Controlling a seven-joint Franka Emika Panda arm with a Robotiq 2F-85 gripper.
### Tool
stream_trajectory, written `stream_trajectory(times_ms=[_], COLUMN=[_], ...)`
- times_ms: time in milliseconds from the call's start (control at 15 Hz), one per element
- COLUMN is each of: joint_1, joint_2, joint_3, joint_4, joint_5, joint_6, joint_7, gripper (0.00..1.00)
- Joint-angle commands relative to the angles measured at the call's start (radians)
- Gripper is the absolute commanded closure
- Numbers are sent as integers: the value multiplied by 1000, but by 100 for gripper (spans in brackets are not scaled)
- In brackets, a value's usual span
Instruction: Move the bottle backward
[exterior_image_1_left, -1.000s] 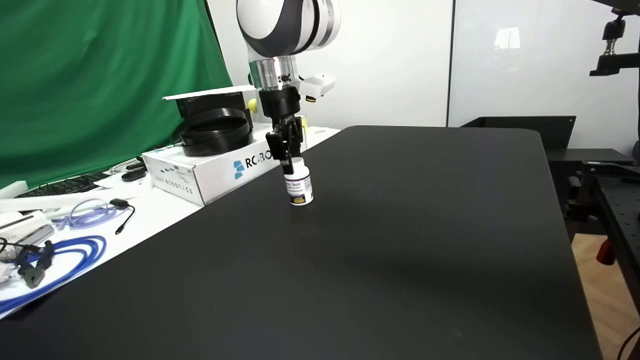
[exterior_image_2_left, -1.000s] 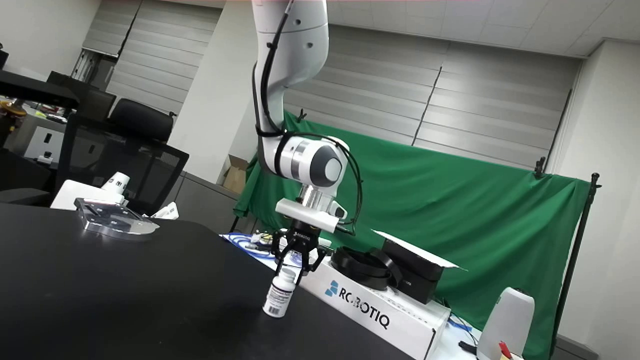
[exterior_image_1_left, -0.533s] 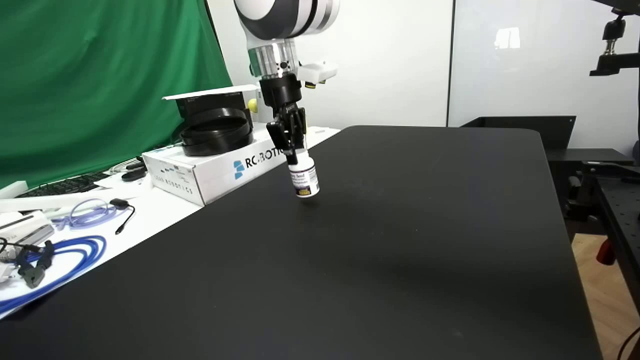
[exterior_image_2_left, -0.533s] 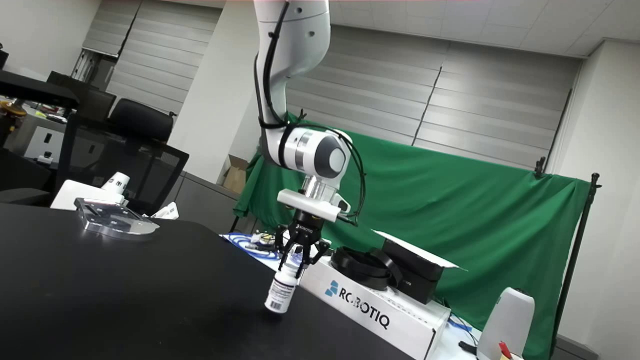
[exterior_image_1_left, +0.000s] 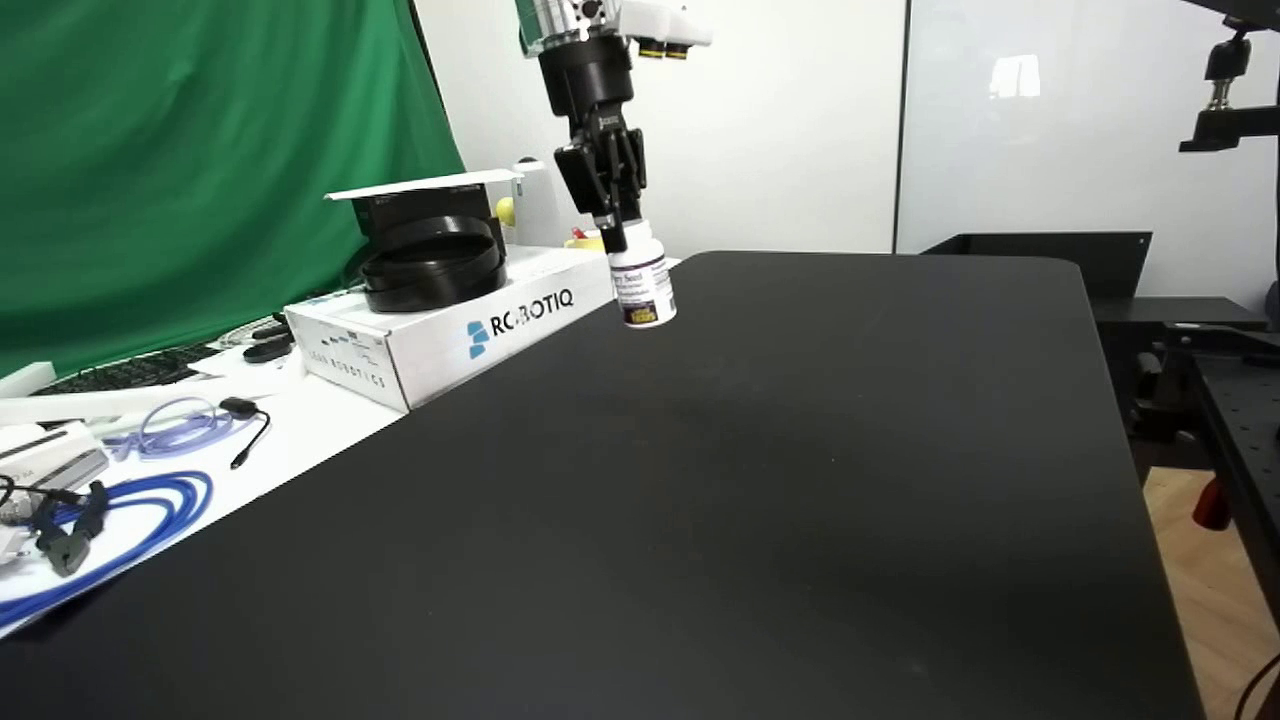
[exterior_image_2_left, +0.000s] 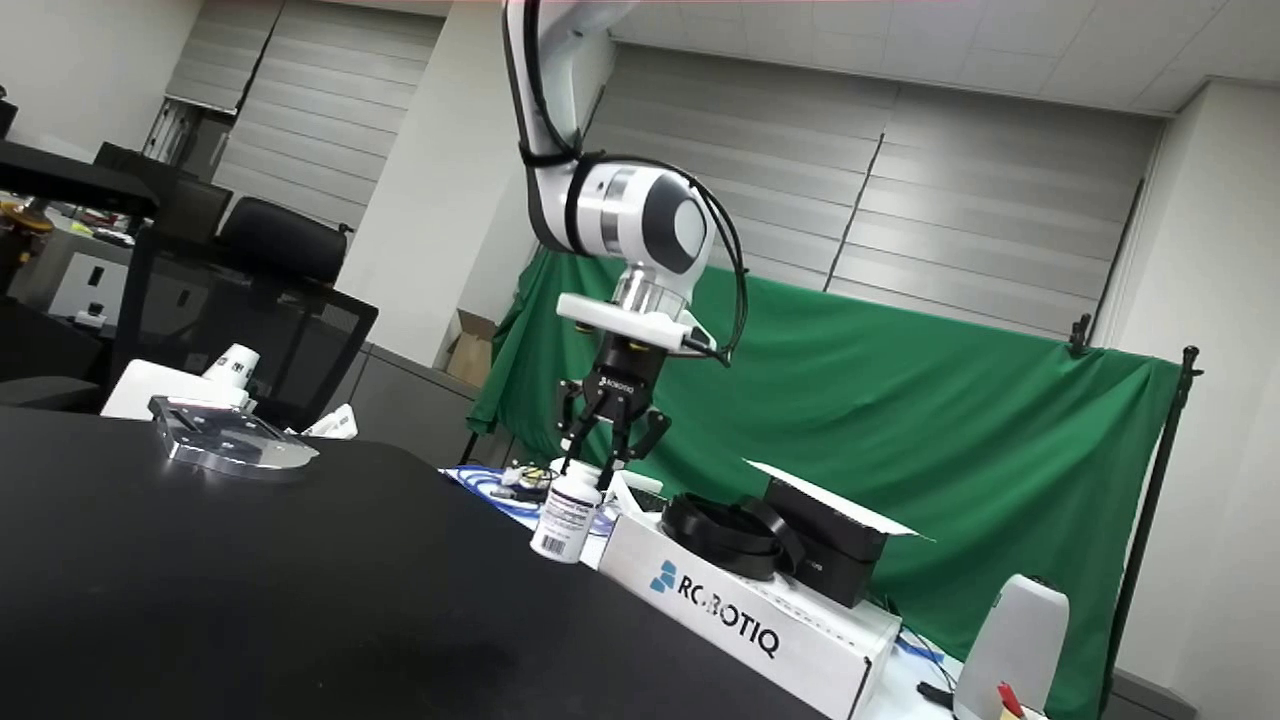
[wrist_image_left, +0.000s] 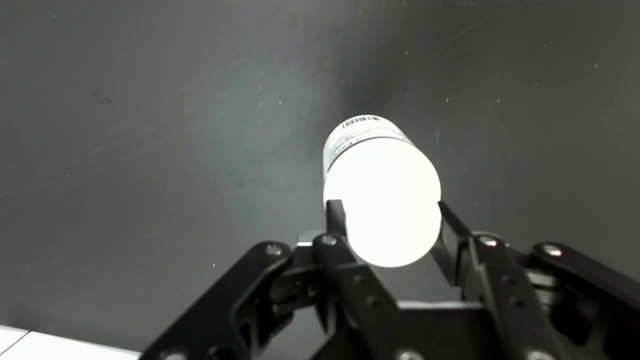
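Note:
The bottle (exterior_image_1_left: 643, 285) is small and white, with a white cap and a label with dark printing. In both exterior views it hangs, slightly tilted, above the black table (exterior_image_1_left: 800, 480); it also shows there (exterior_image_2_left: 566, 520). My gripper (exterior_image_1_left: 620, 238) is above it with its fingers around the cap, also seen in the other picture of the arm (exterior_image_2_left: 587, 474). In the wrist view the gripper (wrist_image_left: 389, 214) has one finger on each side of the cap, and the bottle (wrist_image_left: 372, 160) points away below. The cap is overexposed there, and the contact faces are hidden.
A long white box (exterior_image_1_left: 445, 355) with black rings (exterior_image_1_left: 435, 265) on top lies beside the table's edge, in both exterior views. Blue cables (exterior_image_1_left: 185, 510) lie on the white surface. A clear plate (exterior_image_2_left: 235, 445) sits on the table's far left. A green curtain (exterior_image_2_left: 900, 400) hangs behind.
The bottle stood on the table with the gripper at its cap. The gripper has lifted it off, up and away from the table, tilting it slightly; in an exterior view it has also shifted right.

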Motion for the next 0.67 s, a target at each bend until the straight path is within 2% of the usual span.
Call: stream_trajectory(times_ms=[0,333,600], joint_1=[7,-1,-6], joint_2=[-204,-363,-424], joint_3=[-4,2,0], joint_4=[-247,-507,-660], joint_5=[-13,14,77], joint_6=[55,175,255], joint_7=[45,27,-3], gripper=[81,81,81])
